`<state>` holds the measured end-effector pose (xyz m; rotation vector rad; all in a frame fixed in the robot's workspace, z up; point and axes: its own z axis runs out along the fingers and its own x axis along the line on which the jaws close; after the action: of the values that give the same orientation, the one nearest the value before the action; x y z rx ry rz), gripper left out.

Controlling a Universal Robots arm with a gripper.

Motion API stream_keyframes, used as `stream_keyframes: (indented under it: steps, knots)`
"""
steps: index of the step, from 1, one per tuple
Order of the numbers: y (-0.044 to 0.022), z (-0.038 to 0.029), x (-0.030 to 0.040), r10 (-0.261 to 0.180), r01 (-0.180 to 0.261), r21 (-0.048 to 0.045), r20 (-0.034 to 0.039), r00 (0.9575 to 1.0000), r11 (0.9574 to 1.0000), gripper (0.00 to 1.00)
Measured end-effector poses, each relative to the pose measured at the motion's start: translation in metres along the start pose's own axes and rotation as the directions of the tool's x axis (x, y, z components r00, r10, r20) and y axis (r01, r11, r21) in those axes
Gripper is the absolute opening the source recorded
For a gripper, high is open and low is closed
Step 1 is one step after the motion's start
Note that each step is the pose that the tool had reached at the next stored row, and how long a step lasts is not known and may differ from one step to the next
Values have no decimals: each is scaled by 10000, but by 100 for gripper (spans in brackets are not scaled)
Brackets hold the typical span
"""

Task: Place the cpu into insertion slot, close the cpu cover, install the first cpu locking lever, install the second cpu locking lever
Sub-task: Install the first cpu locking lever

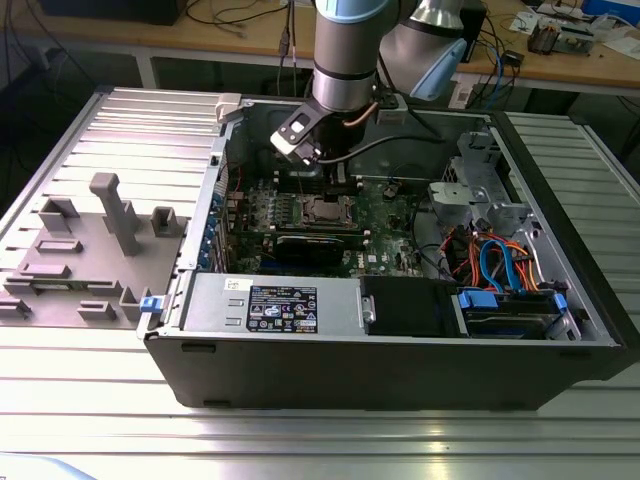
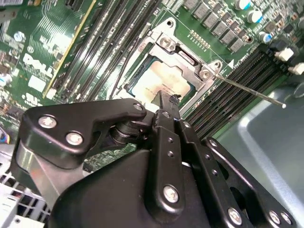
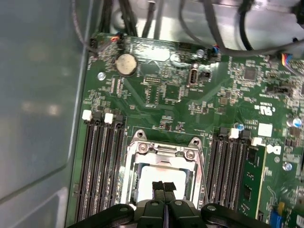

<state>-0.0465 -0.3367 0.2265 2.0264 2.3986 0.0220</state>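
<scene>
Hand (image 3: 164,186): jaws pressing fully together, gripping nothing — tips hanging over the cpu (image 3: 151,176).
Cpu: sitting in the insertion slot (image 1: 326,210), showing through the cover's cut-out.
Cpu cover (image 3: 164,151): lying flat over the chip.
Locking lever (image 2: 249,90): thin rod sticking out sideways — crossing the memory slots (image 2: 237,78).

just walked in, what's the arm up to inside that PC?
The arm's claw, shut and holding nothing, hangs right above the cpu inside the open computer case. The cpu is seated on the green motherboard with the cpu cover down over it. In the second wrist view, one thin locking lever sticks out over the memory slots, apparently not latched.
</scene>
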Motion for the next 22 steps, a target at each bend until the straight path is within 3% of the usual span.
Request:
stream_keyframes:
  steps: [4,19,22]
  knots:
    - [0,0,0,-732,732,6,-9,9973,9973,11]
    - [0,0,0,-754,754,6,-9,9972,9972,11]
    - [0,0,0,-948,948,8,-11,9955,9955,11]
